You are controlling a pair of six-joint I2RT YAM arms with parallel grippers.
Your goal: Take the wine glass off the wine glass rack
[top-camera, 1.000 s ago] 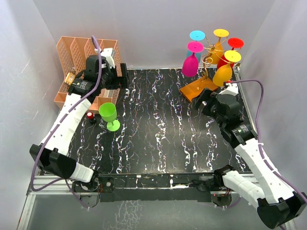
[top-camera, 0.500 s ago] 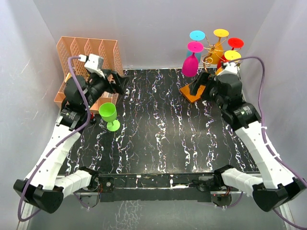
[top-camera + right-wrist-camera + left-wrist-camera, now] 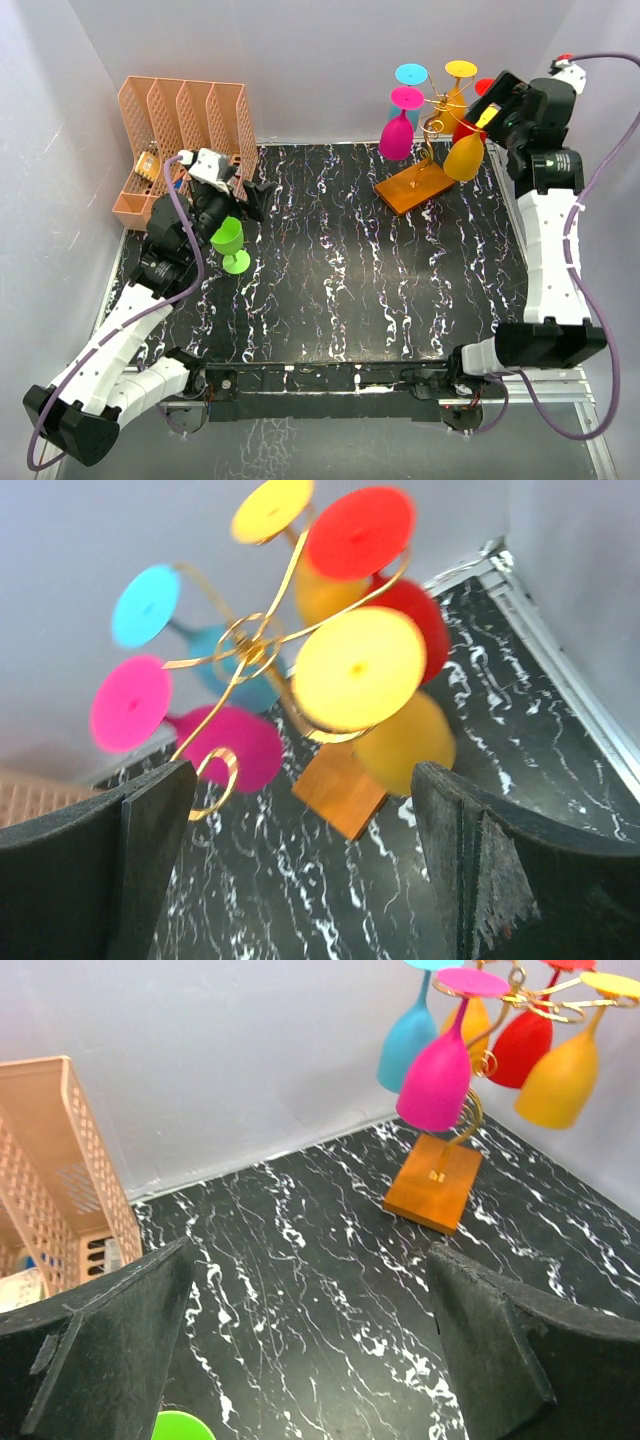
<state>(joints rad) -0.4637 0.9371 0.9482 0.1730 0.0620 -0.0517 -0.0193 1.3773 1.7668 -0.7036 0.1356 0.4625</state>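
Right gripper [image 3: 302,780]: jaws spread wide with nothing between them; it sits high above the table [image 3: 340,280], beside the top of the rack [image 3: 250,645] and aimed at it.
Right fingers [image 3: 150,860]: dark pads at both lower edges of the wrist view, neither closed around a glass.
Yellow glass [image 3: 355,670]: straight ahead of the right gripper and the closest to it. It hangs bowl-down from a gold curl, its round foot facing the fingers. The top view does not show whether gripper and glass touch.
Red glass [image 3: 360,530]: just beyond the yellow one, up and slightly right; it also hangs on the rack.
Far yellow glass [image 3: 272,508]: farther ahead, at the top of the wrist view.
Cyan glass [image 3: 145,605]: ahead and to the left, across the rack's centre.
Magenta glass [image 3: 130,702]: ahead-left, just above the left finger.
Base [image 3: 410,185]: orange-brown square flat on the table, below and ahead of the right gripper.
Left gripper [image 3: 310,1260]: jaws wide apart and empty, high over the table, facing the rack and well apart from it.
Green glass [image 3: 228,240]: upright on the table below the left gripper; only its rim shows, at the bottom of that wrist view.
Organizer [image 3: 180,110]: peach plastic, to the left of the left gripper.
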